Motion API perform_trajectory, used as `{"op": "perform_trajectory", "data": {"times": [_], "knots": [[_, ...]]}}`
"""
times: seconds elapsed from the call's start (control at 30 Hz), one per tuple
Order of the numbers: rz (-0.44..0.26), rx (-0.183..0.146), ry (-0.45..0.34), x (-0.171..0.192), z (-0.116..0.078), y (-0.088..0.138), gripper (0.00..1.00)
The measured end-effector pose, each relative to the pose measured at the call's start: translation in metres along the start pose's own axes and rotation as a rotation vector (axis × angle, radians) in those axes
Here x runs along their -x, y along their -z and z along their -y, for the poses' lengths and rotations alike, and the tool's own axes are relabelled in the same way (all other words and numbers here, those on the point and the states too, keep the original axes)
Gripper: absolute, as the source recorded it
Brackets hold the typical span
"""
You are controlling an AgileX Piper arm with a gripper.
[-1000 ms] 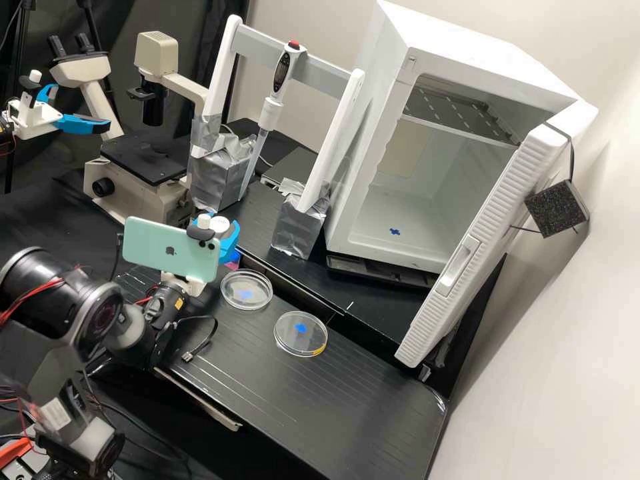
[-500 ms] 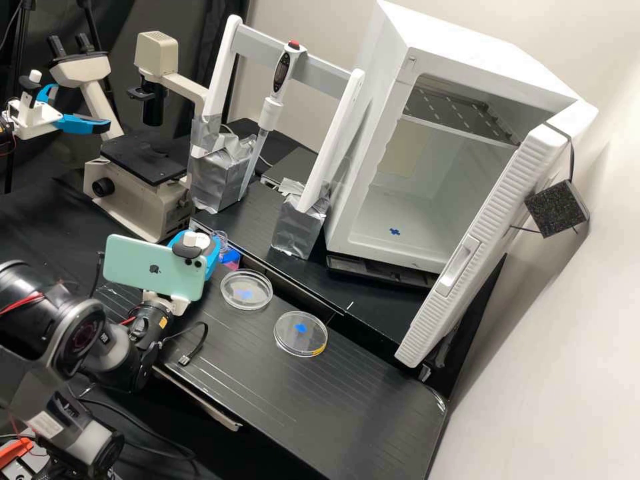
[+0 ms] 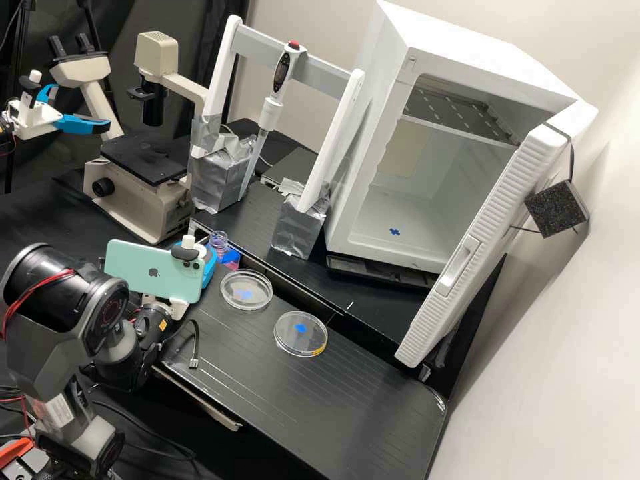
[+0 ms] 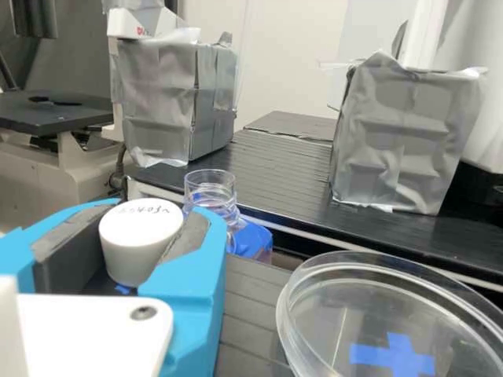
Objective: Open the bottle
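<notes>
Low over the bench's left part is the gripper (image 3: pixel 208 259), partly hidden behind the arm-mounted phone. In the wrist view, the grey pads of the gripper (image 4: pixel 153 224) lie on both sides of the white cap (image 4: pixel 141 239), which has handwriting on top. A speck of blue shows just beneath the cap; whether the cap touches the bench, I cannot tell. The clear bottle (image 3: pixel 219 244) stands upright with an open neck, right beside the fingers. Blue and some pink show low on the bottle (image 4: pixel 214 192) in the wrist view.
A clear round dish (image 3: pixel 247 289) sits close to the gripper, and another dish (image 3: pixel 301 334) lies farther right. Behind the bottle are two foil-wrapped blocks (image 3: pixel 220 175) holding the pipette frame. A microscope (image 3: pixel 137 193) stands at the left, an open white cabinet (image 3: pixel 407 227) at the right.
The gripper has gone left and down from beside the bottle, which it hid before. The bottle's open neck has come into sight, and the cap has moved away from it behind the phone.
</notes>
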Motion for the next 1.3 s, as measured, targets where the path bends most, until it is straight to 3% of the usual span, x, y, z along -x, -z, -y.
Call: {"op": "perform_trajectory", "data": {"times": [0.33, 0.53, 0.63, 0.77, 0.93, 1.03, 1.3], "knots": [[-0.006, 0.001, -0.018, 0.001, -0.002, 0.003, 1.0], [-0.075, 0.029, -0.062, 0.011, -0.02, 0.006, 1.0], [-0.109, 0.008, -0.121, 0.025, -0.039, 0.008, 1.0], [-0.087, -0.025, -0.293, 0.04, -0.061, 0.009, 1.0], [-0.02, -0.121, -0.508, 0.045, -0.076, 0.007, 1.0], [-0.002, -0.145, -0.538, 0.046, -0.078, 0.005, 1.0], [-0.027, -0.153, -0.508, 0.043, -0.074, 0.009, 1.0]]}}
